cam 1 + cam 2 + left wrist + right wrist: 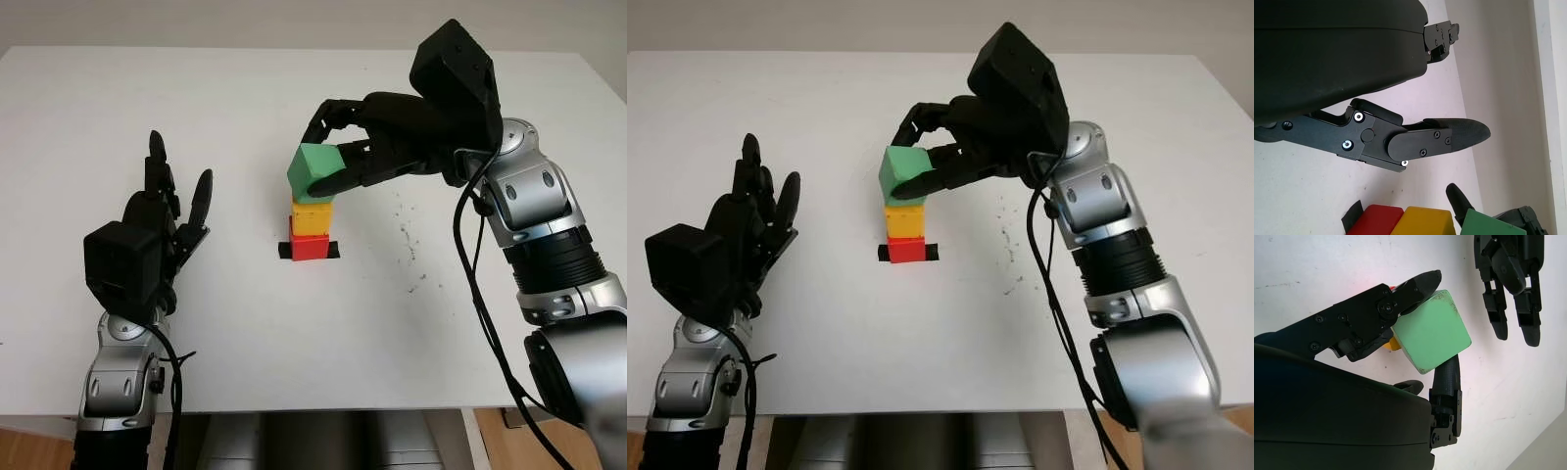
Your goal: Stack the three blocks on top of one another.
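While the right hand (pixel 343 162) clamps the green block (pixel 314 173) tilted atop the yellow block (pixel 312 217) and red block (pixel 309 245) mid-counter (pixel 294 323), an off-square release risks toppling (left hand (pixel 162 230) open, idle).

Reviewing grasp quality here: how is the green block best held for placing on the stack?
By two opposite flat side faces, from above and the right, as the right hand does now. The green block sits tilted over the yellow block, so its underside must stay free.

Bright even light, soft faint shadows on the white table (pixel 245 343), no glare, all views in focus
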Robot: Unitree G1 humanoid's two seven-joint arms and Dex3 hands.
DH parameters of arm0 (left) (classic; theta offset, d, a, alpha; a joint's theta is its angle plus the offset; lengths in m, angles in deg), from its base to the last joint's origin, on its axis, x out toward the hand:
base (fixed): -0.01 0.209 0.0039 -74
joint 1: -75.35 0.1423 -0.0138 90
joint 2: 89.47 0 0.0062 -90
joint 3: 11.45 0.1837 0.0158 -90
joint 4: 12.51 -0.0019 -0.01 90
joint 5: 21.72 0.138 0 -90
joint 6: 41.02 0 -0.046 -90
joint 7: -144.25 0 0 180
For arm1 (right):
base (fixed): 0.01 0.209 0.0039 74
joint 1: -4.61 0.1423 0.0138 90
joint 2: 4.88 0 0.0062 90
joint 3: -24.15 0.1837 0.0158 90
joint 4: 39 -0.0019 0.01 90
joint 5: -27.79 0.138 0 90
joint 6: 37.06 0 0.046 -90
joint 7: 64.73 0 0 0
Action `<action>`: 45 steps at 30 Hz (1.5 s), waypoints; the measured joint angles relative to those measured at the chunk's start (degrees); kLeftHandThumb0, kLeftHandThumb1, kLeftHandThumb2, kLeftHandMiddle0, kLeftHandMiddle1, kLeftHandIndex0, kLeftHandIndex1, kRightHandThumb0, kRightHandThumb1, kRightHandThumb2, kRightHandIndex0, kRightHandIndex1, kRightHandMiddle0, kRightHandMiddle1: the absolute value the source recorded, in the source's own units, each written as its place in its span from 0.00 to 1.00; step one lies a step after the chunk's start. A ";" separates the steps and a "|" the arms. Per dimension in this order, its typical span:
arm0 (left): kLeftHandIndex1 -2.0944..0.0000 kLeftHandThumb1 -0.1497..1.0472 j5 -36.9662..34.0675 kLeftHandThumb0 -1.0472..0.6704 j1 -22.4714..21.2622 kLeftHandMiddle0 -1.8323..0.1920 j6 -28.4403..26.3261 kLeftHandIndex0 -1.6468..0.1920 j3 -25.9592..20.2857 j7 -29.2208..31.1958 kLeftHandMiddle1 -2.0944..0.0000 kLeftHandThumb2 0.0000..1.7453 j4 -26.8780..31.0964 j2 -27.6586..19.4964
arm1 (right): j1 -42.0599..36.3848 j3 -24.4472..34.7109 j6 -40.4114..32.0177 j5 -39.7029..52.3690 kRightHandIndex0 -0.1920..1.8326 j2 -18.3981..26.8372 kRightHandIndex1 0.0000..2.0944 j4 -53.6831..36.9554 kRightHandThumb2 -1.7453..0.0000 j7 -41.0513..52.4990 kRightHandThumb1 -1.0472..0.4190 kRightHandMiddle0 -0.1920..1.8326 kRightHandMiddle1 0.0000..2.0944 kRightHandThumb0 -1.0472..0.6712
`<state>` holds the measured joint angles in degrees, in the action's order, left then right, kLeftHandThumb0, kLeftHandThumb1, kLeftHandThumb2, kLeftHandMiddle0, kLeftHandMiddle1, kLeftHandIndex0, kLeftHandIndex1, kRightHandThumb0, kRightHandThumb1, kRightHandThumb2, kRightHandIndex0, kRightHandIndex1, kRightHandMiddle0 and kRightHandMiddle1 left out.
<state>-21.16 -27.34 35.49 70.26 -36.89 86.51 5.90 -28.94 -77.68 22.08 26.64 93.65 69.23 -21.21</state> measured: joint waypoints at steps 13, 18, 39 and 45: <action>1.00 1.00 0.23 0.24 0.00 1.00 0.25 1.00 0.10 -0.20 1.00 0.29 -0.39 0.11 | -0.10 -0.58 1.52 -0.94 0.27 0.00 0.05 0.00 0.97 0.25 0.02 0.27 0.84 0.33; 1.00 1.00 0.07 0.24 0.01 1.00 0.26 1.00 0.09 -0.07 1.00 0.29 -0.38 0.11 | -0.20 -0.70 1.87 -1.12 0.27 0.00 0.05 0.00 0.97 0.08 0.03 0.26 0.84 0.32; 1.00 1.00 -0.23 0.23 0.58 1.00 0.20 1.00 0.07 0.14 1.00 0.29 -0.36 0.18 | -0.51 -0.38 2.95 -0.57 0.20 -0.09 0.02 0.33 0.97 -0.71 0.04 0.06 0.71 0.32; 1.00 1.00 -0.18 0.23 0.58 1.00 0.24 1.00 0.09 0.48 1.00 0.29 -0.36 0.16 | -0.51 0.15 1.10 -0.19 0.16 -0.10 0.01 0.27 0.97 -1.22 0.06 0.06 0.50 0.32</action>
<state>-21.34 -26.76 35.73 70.34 -36.40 86.15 6.06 -29.45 -77.53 23.18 26.45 93.56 69.50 -22.44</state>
